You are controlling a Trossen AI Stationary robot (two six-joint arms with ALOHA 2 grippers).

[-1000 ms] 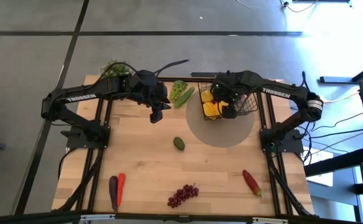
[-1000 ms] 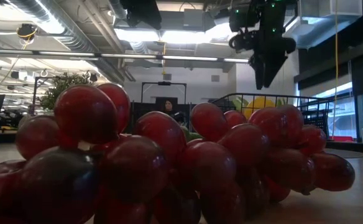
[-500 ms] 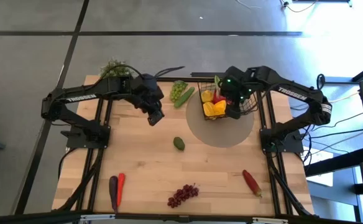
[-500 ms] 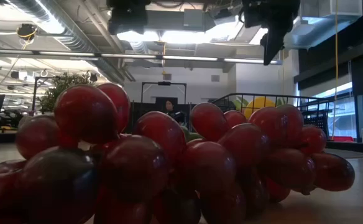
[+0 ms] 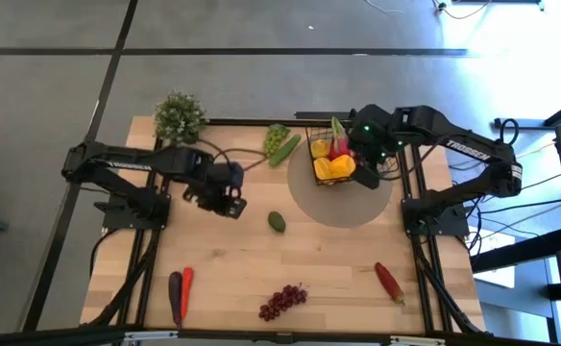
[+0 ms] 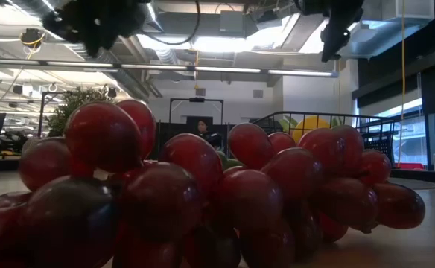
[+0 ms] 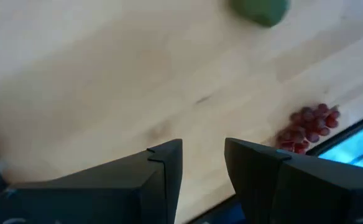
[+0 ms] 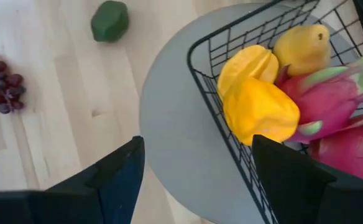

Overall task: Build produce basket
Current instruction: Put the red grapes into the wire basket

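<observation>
The black wire basket (image 5: 312,161) stands on a round grey mat (image 5: 343,204) at the far right. It holds a yellow pepper (image 8: 260,112), a starfruit (image 8: 247,62), a lemon (image 8: 303,46) and pink dragon fruits (image 8: 337,99). My right gripper (image 5: 367,173) hangs open above the basket's near right side, touching nothing. My left gripper (image 5: 231,204) hovers open over bare wood left of centre, pointing steeply down. An avocado (image 5: 277,222) lies mid-table, to the right of the left gripper. Purple grapes (image 5: 282,301) lie near the front edge.
Green grapes (image 5: 278,137) and a cucumber (image 5: 286,151) lie left of the basket. A chili (image 5: 389,282) lies near right, a carrot (image 5: 186,285) and eggplant (image 5: 175,296) near left. A potted plant (image 5: 179,115) stands at the far left corner.
My left gripper has come from beside the green grapes toward the table's near edge and down, rolling its wrist about. My right gripper has risen from the basket and drifted a little toward the right edge, staying open. No produce has moved.
</observation>
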